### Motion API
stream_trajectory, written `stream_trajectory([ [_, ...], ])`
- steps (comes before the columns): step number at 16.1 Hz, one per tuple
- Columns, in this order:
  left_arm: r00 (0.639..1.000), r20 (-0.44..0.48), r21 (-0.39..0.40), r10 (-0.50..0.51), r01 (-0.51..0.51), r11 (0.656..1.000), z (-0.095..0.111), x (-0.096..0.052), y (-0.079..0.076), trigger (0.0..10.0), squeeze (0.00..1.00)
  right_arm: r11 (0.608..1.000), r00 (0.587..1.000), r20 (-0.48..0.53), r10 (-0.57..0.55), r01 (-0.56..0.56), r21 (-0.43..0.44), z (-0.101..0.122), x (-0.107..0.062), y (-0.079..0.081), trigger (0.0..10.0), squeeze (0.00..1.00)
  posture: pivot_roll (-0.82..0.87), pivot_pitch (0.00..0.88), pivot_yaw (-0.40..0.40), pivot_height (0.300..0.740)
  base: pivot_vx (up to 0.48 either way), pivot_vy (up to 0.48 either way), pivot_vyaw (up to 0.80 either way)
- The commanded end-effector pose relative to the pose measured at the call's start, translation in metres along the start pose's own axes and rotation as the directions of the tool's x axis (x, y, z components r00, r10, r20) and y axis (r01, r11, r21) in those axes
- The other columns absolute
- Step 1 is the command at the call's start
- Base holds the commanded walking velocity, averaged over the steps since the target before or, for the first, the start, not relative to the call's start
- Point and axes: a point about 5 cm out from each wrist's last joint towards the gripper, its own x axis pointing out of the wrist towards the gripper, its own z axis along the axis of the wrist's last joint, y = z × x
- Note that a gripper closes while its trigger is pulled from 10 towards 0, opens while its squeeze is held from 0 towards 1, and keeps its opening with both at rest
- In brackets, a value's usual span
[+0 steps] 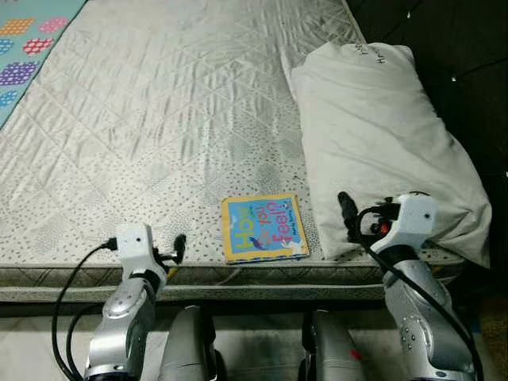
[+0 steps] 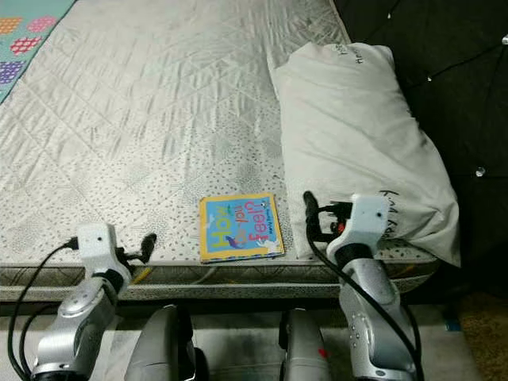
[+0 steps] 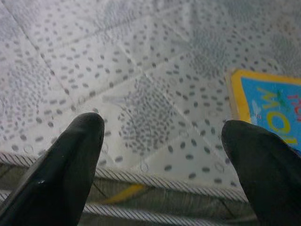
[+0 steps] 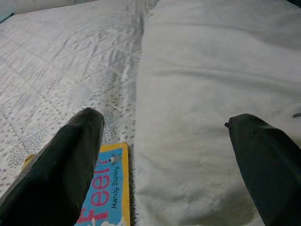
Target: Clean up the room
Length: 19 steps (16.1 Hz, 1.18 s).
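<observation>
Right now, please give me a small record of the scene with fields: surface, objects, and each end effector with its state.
surface: quilted grey mattress, near edge towards the robot
book: children's board book, blue cover with yellow border, lying flat near the mattress's front edge
pillow: white pillow, on the mattress to the right of the book, touching or nearly touching it
left end effector: open, at the mattress edge, left of the book
right end effector: open, over the pillow's near corner, holding nothing

Blue, yellow-edged book; white pillow (with black writing); dotted mattress.
</observation>
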Motion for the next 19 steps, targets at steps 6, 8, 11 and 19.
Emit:
stream_trajectory([
  [6, 1.0, 0.023, -0.008, 0.017, -0.017, 1.0, -0.003, -0.012, 0.004, 10.0, 0.0, 0.998, 1.0, 0.009, -0.008, 0.008, 0.058, 0.002, 0.009, 0.004, 10.0, 0.0, -0.16, 0.13, 0.054, 0.666, 0.0, 0.0, 0.0],
  [8, 0.998, 0.058, -0.003, 0.033, -0.033, 0.999, 0.0, -0.014, 0.006, 10.0, 0.0, 0.997, 1.0, 0.015, -0.018, 0.017, 0.069, 0.002, 0.013, 0.005, 10.0, 0.0, -0.15, 0.109, 0.062, 0.684, 0.0, 0.0, 0.0],
  [11, 0.987, 0.157, 0.041, 0.022, -0.029, 0.999, 0.018, -0.011, 0.003, 10.0, 0.0, 0.996, 1.0, 0.022, -0.017, 0.015, 0.089, -0.001, 0.02, 0.011, 10.0, 0.0, -0.14, 0.078, 0.069, 0.716, 0.0, 0.0, 0.0],
  [19, 0.978, 0.208, 0.086, -0.011, -0.007, 0.996, 0.034, -0.001, 0.002, 10.0, 0.0, 0.996, 0.999, 0.036, -0.028, 0.025, 0.088, -0.005, 0.029, 0.015, 10.0, 0.0, -0.13, 0.028, 0.074, 0.74, 0.0, 0.0, 0.0],
])
